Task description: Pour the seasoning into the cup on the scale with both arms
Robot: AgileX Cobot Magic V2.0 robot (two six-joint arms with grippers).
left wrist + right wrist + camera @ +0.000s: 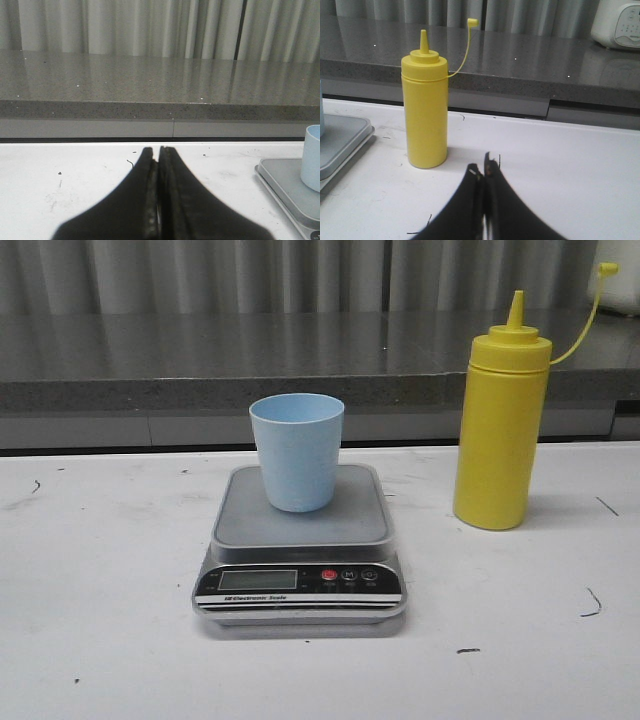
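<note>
The table (pixel 110 630) is white and scuffed, with a grey counter (pixel 200 365) behind it.

The scale (pixel 300 540) sits at the middle of the table, its display facing the front camera. I cannot read the display.

The bottle (pixel 500 430) stands upright on the table, to the right of the scale and apart from it. Its cap (pixel 606 269) hangs off the nozzle on its tether, so the nozzle looks uncovered.

The cup (pixel 296 452) stands upright on the scale's platform, toward the back. The bottom of its inside is not visible from here.

Neither arm shows in the front view. In the wrist views, the left gripper (pixel 158 155) is pressed together on nothing, well above bare table with the scale's corner and the cup off to one side. The right gripper (pixel 484 172) is likewise pressed together on nothing, pointing past the bottle, which stands near it but untouched.

Judged from this, only 1 part is in place: the cup is on the scale. The bottle has not yet been picked up, tipped over the cup or squeezed, so nearly all the work is left.
</note>
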